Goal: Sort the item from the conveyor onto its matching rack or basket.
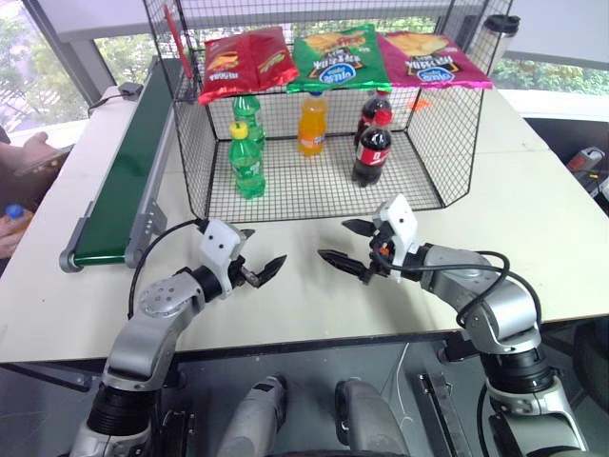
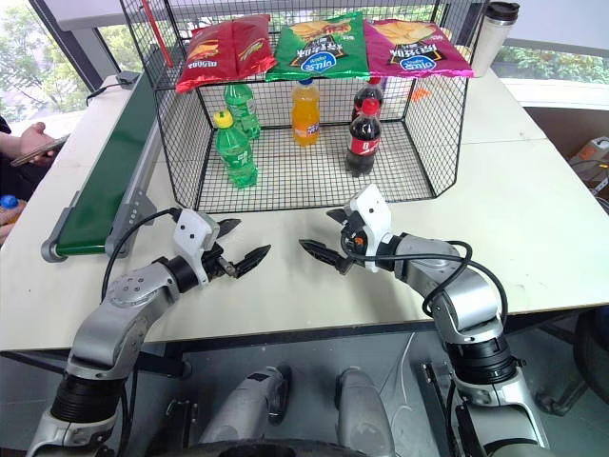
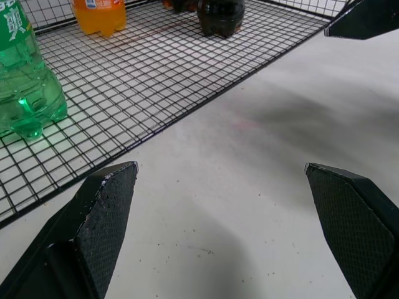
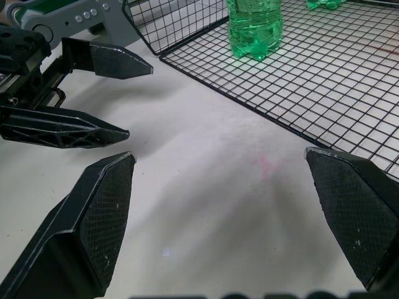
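Little of the sorting looks done. Both grippers hover over the bare table (image 1: 533,228) just in front of the cage (image 1: 190,143), holding nothing: the left gripper (image 1: 259,269) and the right gripper (image 1: 349,248) each have their fingers spread wide, tips turned toward each other with a gap between.

The conveyor (image 1: 119,181) runs along the cage's left side, and its green belt carries no item. A blue-capped bottle (image 1: 13,213) shows at the picture's edge, well to the left of the conveyor, in a person's hand (image 1: 8,233) — only the cap and a little below it are visible, so I cannot confirm it is the orange soda. If it is, everything remains: the bottle reaching the belt, the pick-up and the placing beside its like in the cage.

Counted inside the cage: two green bottles (image 1: 246,160), one blue-capped orange soda (image 1: 312,122) and two cola bottles (image 1: 371,150) — five standing on the mesh floor. On the cage's flat top lie three snack bags: red (image 1: 245,61), green (image 1: 335,59) and magenta (image 1: 433,57). A steel tumbler (image 1: 499,34) stands behind the cage's right corner.
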